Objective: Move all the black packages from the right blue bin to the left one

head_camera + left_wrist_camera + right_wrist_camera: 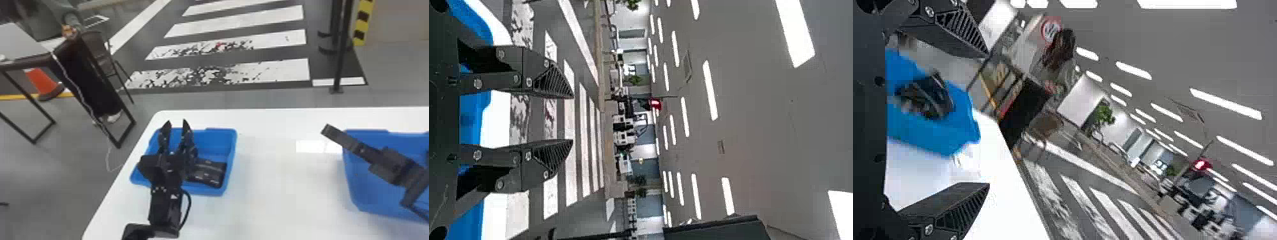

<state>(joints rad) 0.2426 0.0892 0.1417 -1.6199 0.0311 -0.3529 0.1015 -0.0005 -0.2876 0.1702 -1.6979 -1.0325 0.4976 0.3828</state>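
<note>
Hanging over the left blue bin (204, 191), the left gripper (175, 122) has its two fingers moderately parted, with nothing gripped between them. Inside the left blue bin, toward its near right side, lie the black packages (207, 174); how many is unclear. The white table (271, 207) runs under the left blue bin and on to its right. Well apart to the right of the left blue bin is the right blue bin (354, 178), with the right gripper (391, 164) showing against it, its fingers spread wide and gripping nothing. Beyond the left blue bin, on the floor, are an orange cone (41, 81) off to the left, white stripes (271, 70) past it, and a black post (340, 63) to the right.
</note>
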